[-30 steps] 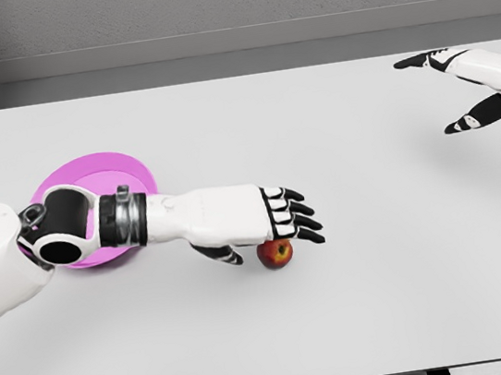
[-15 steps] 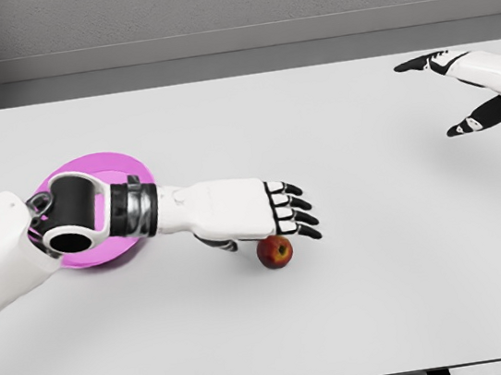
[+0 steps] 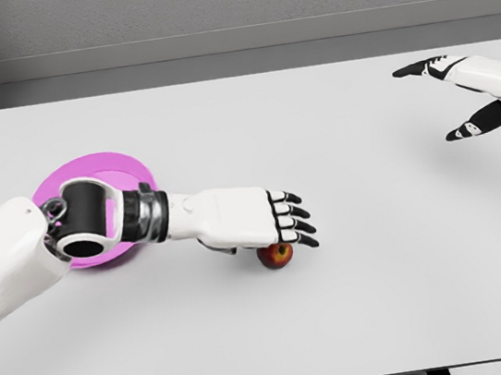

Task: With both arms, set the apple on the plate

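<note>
Left hand (image 3: 253, 221) sits flat over the apple (image 3: 276, 256), palm down, fingers (image 3: 294, 221) straight and loose, nothing gripped. Apple is on the table (image 3: 360, 303) at the hand's 5 o'clock, top tucked under the fingertips, only its lower half showing.

Risks as I see them:
- Straight fingers pressing on a round apple: it could squirt out toward 3 or 6 o'clock and roll off across open table.
- Closing from this pose may only pinch the top, so a lift could drop it.
- Forearm lies across the plate (image 3: 122, 173); dragging the arm back could nudge it.

Plate is at 9 o'clock from the apple, well apart, pink, largely covered by the wrist and elbow joint.

Hard to tell: whether fingertips actually touch the apple or hover; the thumb is mostly hidden beneath the palm. Right hand (image 3: 461, 93) is far off at 2 o'clock, open and raised, arm cut by the frame edge.
</note>
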You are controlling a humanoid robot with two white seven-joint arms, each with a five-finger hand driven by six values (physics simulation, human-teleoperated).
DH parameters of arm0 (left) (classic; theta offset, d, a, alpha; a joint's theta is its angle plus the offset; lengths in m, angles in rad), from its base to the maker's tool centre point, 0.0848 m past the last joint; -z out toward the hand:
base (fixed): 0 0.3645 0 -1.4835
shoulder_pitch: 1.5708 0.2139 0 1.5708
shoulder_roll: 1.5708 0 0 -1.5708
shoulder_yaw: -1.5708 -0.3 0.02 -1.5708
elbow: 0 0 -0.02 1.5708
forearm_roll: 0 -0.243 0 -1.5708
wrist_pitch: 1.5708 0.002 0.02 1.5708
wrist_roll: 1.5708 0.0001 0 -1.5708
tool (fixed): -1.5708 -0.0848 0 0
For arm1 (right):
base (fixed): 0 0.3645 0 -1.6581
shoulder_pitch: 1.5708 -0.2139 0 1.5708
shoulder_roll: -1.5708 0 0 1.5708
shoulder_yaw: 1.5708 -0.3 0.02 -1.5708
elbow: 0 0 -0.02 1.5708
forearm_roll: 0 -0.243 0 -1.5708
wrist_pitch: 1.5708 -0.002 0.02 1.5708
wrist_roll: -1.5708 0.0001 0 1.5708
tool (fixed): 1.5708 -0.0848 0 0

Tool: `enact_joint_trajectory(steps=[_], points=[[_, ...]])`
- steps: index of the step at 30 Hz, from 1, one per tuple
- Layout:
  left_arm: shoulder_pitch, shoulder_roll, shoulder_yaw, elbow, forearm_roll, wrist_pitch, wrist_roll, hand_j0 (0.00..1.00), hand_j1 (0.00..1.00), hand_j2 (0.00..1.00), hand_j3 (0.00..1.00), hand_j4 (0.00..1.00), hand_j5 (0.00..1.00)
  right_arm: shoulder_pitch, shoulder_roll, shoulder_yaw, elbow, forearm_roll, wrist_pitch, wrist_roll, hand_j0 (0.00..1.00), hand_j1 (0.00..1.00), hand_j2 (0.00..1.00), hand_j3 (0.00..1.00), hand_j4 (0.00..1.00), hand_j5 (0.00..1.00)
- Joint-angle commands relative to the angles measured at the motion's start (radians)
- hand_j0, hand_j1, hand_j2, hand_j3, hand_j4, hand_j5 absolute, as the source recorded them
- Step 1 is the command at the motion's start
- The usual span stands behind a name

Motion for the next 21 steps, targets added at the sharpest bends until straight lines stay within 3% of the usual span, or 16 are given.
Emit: enact_joint_trajectory(steps=[1, 17, 21], points=[[0.0, 0.0, -0.02, 0.006, 0.002, 0.002, 0.001, 1.0, 1.0, 1.0, 1.0, 1.0, 1.0, -0.002, -0.001, -0.001, -0.001, -0.008, 0.003, 0.0, 1.0, 1.0, 1.0, 1.0, 1.0, 1.0], [-0.003, -0.022, -0.049, 0.065, -0.006, 0.002, 0.001, 0.98, 0.98, 0.98, 0.98, 0.98, 0.98, 0.002, 0.005, 0.005, -0.003, 0.002, 0.003, 0.0, 1.0, 1.0, 1.0, 1.0, 1.0, 1.0], [-0.005, -0.037, -0.066, 0.065, -0.007, 0.002, 0.001, 0.94, 0.94, 0.94, 0.94, 0.94, 0.94, 0.0, 0.005, 0.015, -0.003, 0.002, 0.003, 0.0, 1.0, 1.0, 1.0, 1.0, 1.0, 1.0]])
